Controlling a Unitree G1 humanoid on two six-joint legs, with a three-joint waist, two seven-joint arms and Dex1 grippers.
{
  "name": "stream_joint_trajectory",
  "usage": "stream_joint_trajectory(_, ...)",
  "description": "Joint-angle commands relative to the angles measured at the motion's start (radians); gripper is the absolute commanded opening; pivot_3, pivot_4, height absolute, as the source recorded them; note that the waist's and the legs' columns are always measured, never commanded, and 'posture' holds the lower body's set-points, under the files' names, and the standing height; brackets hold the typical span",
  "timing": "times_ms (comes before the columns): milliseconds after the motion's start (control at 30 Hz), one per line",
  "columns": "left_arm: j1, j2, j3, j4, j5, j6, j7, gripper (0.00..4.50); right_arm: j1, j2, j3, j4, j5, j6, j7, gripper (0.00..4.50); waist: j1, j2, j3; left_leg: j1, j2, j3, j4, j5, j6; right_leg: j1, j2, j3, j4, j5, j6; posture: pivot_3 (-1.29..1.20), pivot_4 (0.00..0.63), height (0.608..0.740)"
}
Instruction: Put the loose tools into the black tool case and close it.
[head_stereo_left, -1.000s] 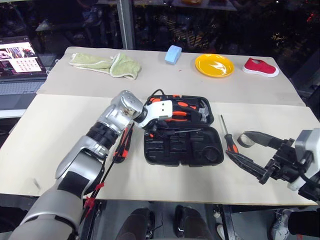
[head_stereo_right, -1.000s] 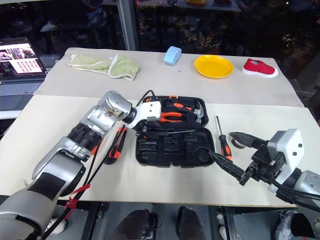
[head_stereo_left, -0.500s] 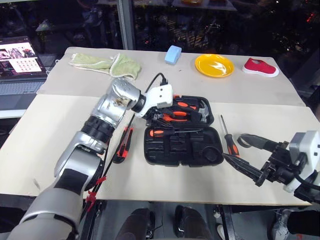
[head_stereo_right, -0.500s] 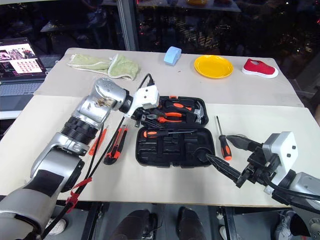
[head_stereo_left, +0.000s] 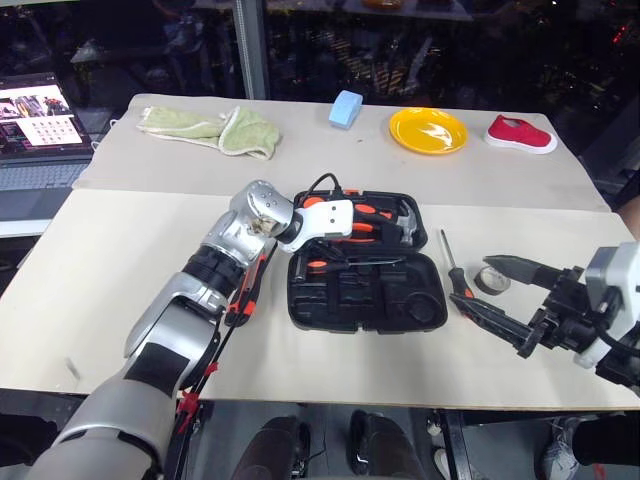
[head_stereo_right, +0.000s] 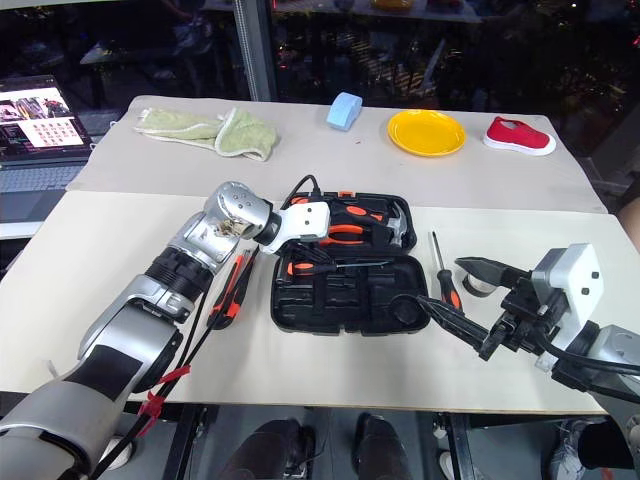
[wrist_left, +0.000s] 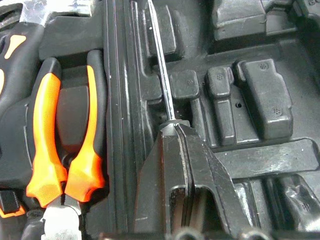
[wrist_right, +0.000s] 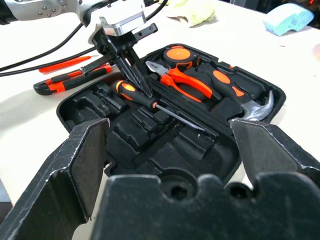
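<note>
My left gripper (wrist_right: 135, 75) is reaching into the open black tool case (head_stereo_left: 365, 300) at mid-table, fingers pressed together on a black-and-orange screwdriver (wrist_right: 150, 102) lying in its recess. My right gripper (head_stereo_left: 505, 295) is hovering spread wide, empty, near the case's right side. Half a second ago the left gripper was sitting higher, over the pliers (wrist_right: 182, 82).
</note>
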Motion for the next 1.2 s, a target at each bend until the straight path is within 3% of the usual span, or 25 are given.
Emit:
stream_joint_trajectory(33, -0.007, -0.008, -0.032, 0.002, 0.038, -0.062, -0.001, 0.02, -0.015, -0.006, -0.010, -0.006, -0.004, -0.015, 0.005, 4.50, 0.001, 0.000, 0.000, 0.000, 0.000, 0.000, 0.000, 0.000, 0.000, 0.000, 0.000, 0.000, 0.000, 0.000, 0.000, 0.00, 0.150, 0.732)
stream_joint_trajectory(367, -0.049, -0.071, -0.039, 0.146, 0.092, -0.185, 0.050, 0.02, -0.028, 0.002, 0.004, 0.000, -0.017, -0.013, -0.017, 4.50, 0.014, 0.002, -0.002, 0.001, 0.000, 0.000, 0.004, -0.001, 0.001, 0.002, -0.001, 0.000, 0.000, 0.001, 0.001, 0.00, 0.150, 0.732)
stream_joint_trajectory(500, -0.071, -0.072, 0.040, 0.155, 0.029, -0.175, 0.058, 0.02, -0.001, 0.026, -0.007, -0.001, -0.055, -0.003, -0.066, 4.50, 0.021, 0.002, -0.002, 0.000, 0.000, 0.000, 0.006, -0.001, 0.002, 0.003, -0.001, 0.000, 0.000, 0.001, 0.002, 0.00, 0.150, 0.732)
stream_joint_trajectory(567, -0.059, -0.044, 0.128, 0.095, -0.066, -0.071, 0.010, 0.02, 0.035, 0.062, -0.016, -0.003, -0.089, 0.002, -0.118, 4.50, 0.021, 0.002, -0.001, -0.002, 0.000, 0.000, 0.008, -0.001, 0.002, 0.002, -0.001, -0.001, 0.000, 0.001, 0.002, 0.00, 0.150, 0.732)
stream_joint_trajectory(667, -0.008, 0.025, 0.254, -0.061, -0.241, 0.167, -0.100, 0.68, 0.111, 0.127, -0.037, -0.022, -0.132, 0.004, -0.188, 4.50, 0.010, 0.002, -0.002, -0.005, 0.000, 0.000, 0.009, -0.001, 0.002, -0.002, 0.000, 0.000, 0.002, 0.001, 0.002, 0.00, 0.150, 0.732)
stream_joint_trajectory(800, 0.069, 0.131, 0.366, -0.307, -0.463, 0.444, -0.209, 2.17, 0.236, 0.205, -0.150, -0.060, -0.096, 0.018, -0.232, 4.50, -0.006, 0.005, -0.003, -0.004, 0.000, 0.000, 0.008, -0.001, 0.002, -0.003, 0.001, 0.000, 0.003, 0.001, 0.002, 0.00, 0.150, 0.732)
stream_joint_trajectory(933, 0.128, 0.225, 0.413, -0.475, -0.609, 0.598, -0.272, 3.70, 0.413, 0.277, -0.304, -0.114, -0.030, 0.023, -0.215, 4.50, -0.004, 0.007, -0.003, -0.001, 0.000, 0.000, 0.007, -0.001, 0.001, 0.000, 0.002, 0.001, 0.002, 0.001, 0.002, 0.00, 0.150, 0.732)
stream_joint_trajectory(1000, 0.141, 0.242, 0.415, -0.525, -0.646, 0.630, -0.270, 4.24, 0.506, 0.304, -0.377, -0.122, -0.010, 0.018, -0.180, 4.50, -0.004, 0.007, -0.003, 0.002, 0.000, -0.001, 0.006, -0.002, -0.001, 0.001, 0.003, 0.001, 0.002, 0.001, 0.002, 0.00, 0.150, 0.732)
stream_joint_trajectory(1100, 0.142, 0.250, 0.422, -0.566, -0.684, 0.652, -0.251, 4.24, 0.630, 0.331, -0.470, -0.129, 0.015, 0.014, -0.141, 4.50, 0.003, 0.011, -0.002, 0.013, 0.000, -0.001, 0.004, -0.005, -0.007, 0.016, 0.001, 0.002, 0.000, -0.002, 0.006, 0.00, 0.150, 0.732)
stream_joint_trajectory(1200, 0.149, 0.256, 0.416, -0.598, -0.709, 0.653, -0.236, 4.24, 0.626, 0.288, -0.468, -0.114, 0.030, 0.015, -0.140, 4.50, -0.012, 0.010, -0.003, 0.024, 0.000, 0.000, 0.000, -0.011, 0.001, 0.021, 0.002, 0.005, -0.002, -0.008, 0.015, 0.00, 0.150, 0.732)
